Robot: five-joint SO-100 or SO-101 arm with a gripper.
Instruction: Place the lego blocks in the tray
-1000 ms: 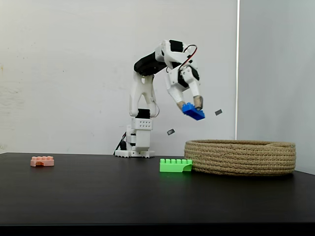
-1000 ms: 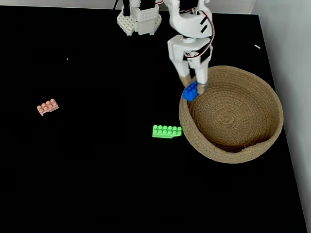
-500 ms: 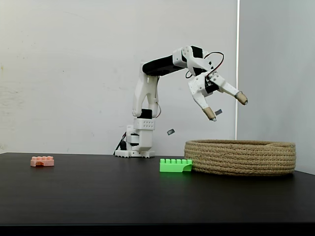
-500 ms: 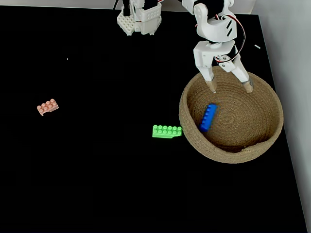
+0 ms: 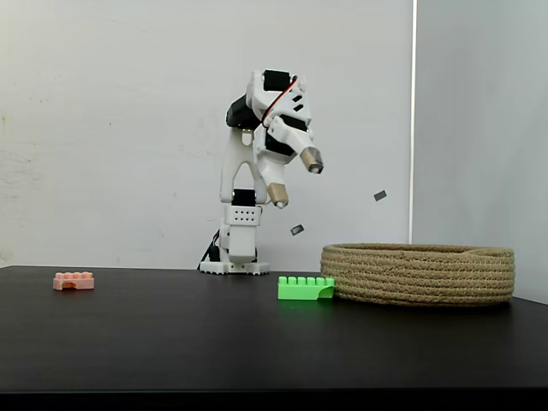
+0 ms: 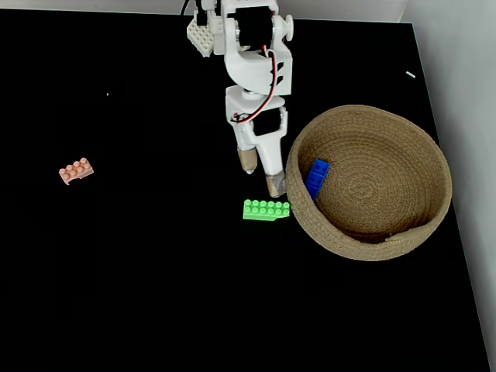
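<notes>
**Green brick sitting tight against the tray wall**

The gripper is hanging in the air with its jaws spread and nothing between them, above the black table and just up-picture of the green brick in the top-down fixed view. In the side-on fixed view the gripper is standing high off the surface, well above that green brick.

The blue brick is lying inside the tray, leaning near its left inner wall. The green one is resting on the table with its right end touching, or all but touching, the tray's outer coil. The pink brick is sitting far off to the left, on its own.

The trouble I am expecting is with the green brick. One finger coming down on the tray side is likely to be landing on the rope rim instead of the table, either shoving the tray away or tipping the brick out of the grasp. A grip taken across the brick's short width looks safer to me. The pink one is lying far enough out that reach may be getting tight.
</notes>
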